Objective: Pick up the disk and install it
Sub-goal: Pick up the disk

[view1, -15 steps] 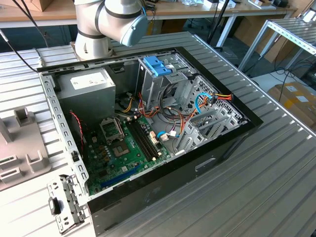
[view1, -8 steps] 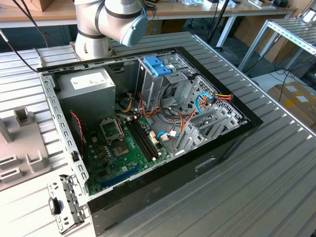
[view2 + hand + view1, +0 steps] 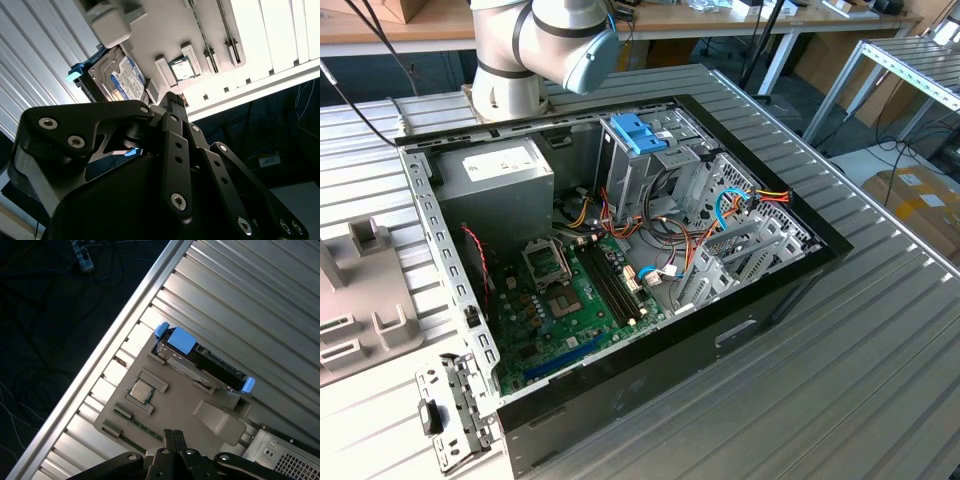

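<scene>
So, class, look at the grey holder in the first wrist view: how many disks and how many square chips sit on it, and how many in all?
disk: 1
chip: 1
Total: 2

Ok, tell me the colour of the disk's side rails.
Light blue; the disk shows best in the first wrist view.

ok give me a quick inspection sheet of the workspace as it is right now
surface: ribbed metal table with an open computer case on it
job's things: disk standing in the grey holder, not gripped
clutter: chip in the same holder; loose metal bracket beside the case
grippers: tool shut, empty, apart from the disk
cables: coloured wires inside the case
surroundings: workbench, cardboard box
</scene>
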Robot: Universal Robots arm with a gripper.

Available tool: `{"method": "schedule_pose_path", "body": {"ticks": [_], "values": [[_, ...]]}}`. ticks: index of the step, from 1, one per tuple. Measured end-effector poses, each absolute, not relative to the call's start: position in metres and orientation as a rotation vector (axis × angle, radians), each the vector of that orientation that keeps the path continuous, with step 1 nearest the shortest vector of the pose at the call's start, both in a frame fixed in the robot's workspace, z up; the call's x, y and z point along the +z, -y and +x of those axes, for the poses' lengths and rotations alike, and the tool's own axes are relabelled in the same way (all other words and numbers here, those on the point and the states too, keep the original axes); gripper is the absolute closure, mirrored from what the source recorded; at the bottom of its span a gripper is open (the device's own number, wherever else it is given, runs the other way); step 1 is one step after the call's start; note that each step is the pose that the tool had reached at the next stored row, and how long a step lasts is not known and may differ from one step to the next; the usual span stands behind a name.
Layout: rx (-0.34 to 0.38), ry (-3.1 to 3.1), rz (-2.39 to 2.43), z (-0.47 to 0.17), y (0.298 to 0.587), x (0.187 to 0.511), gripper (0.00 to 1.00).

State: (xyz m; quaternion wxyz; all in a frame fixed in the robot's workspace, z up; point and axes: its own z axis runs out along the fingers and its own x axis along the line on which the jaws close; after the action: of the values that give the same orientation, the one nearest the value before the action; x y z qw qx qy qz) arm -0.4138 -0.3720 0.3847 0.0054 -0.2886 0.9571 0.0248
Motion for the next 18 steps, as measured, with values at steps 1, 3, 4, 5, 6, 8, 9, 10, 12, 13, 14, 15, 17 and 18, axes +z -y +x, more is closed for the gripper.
{"method": "schedule_pose_path", "body": {"ticks": [1, 3, 4, 5, 6, 8, 9, 10, 12, 13, 14, 15, 17, 18], "values": [[0.078, -2.996, -0.906, -0.4138, 0.3720, 0.3847, 0.89], [0.078, -2.994, -0.912, -0.4138, 0.3719, 0.3847, 0.89], [0.078, -2.993, -0.915, -0.4138, 0.3720, 0.3847, 0.89], [0.078, -2.992, -0.918, -0.4138, 0.3720, 0.3847, 0.89], [0.078, -2.991, -0.923, -0.4138, 0.3719, 0.3847, 0.89], [0.078, -2.989, -0.929, -0.4138, 0.3719, 0.3847, 0.89], [0.078, -2.988, -0.933, -0.4138, 0.3720, 0.3846, 0.89], [0.078, -2.987, -0.937, -0.4138, 0.3720, 0.3846, 0.89], [0.078, -2.985, -0.943, -0.4138, 0.3720, 0.3846, 0.89], [0.078, -2.984, -0.948, -0.4138, 0.3720, 0.3846, 0.89], [0.078, -2.982, -0.953, -0.4138, 0.3720, 0.3846, 0.89], [0.078, -2.981, -0.957, -0.4138, 0.3720, 0.3846, 0.89], [0.078, -2.979, -0.965, -0.4138, 0.3719, 0.3846, 0.89], [0.078, -2.977, -0.970, -0.4138, 0.3720, 0.3846, 0.89]]}}
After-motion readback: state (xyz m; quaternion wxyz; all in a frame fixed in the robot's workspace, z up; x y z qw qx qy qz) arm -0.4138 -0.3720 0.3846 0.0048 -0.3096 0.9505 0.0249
